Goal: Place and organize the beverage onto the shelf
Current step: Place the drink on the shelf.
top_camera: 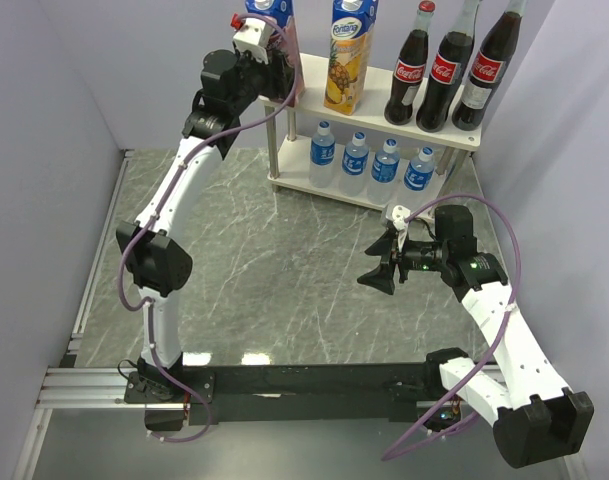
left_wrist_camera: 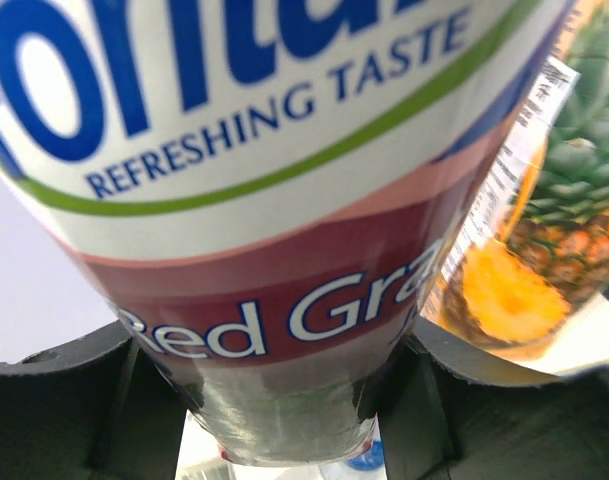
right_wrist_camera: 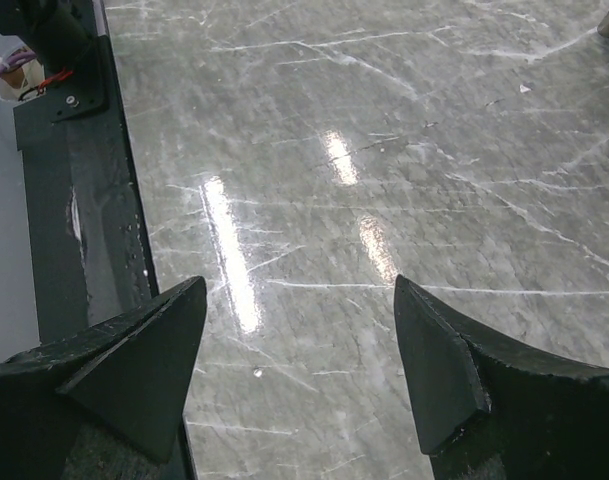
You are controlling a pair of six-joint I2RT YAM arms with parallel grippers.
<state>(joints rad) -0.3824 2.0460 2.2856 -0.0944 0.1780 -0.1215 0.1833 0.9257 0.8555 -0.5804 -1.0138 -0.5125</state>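
My left gripper (top_camera: 274, 70) is shut on the red grape juice carton (top_camera: 270, 12), holding it upright at the left end of the shelf's top board (top_camera: 374, 118). In the left wrist view the carton (left_wrist_camera: 284, 200) fills the space between both fingers (left_wrist_camera: 74, 400). I cannot tell whether its base rests on the board. A pineapple carton (top_camera: 349, 55) (left_wrist_camera: 544, 250) stands just to its right. Three Coca-Cola bottles (top_camera: 444, 75) line the right of the top board. Several water bottles (top_camera: 355, 158) stand on the lower board. Well above the table, my right gripper (top_camera: 376, 277) (right_wrist_camera: 299, 360) is open and holds nothing.
The grey marble table (right_wrist_camera: 384, 150) stretches from the shelf to the black base rail (right_wrist_camera: 74, 200) at the near edge. Pale walls close in on the left, back and right. The shelf stands at the back right, against the corner.
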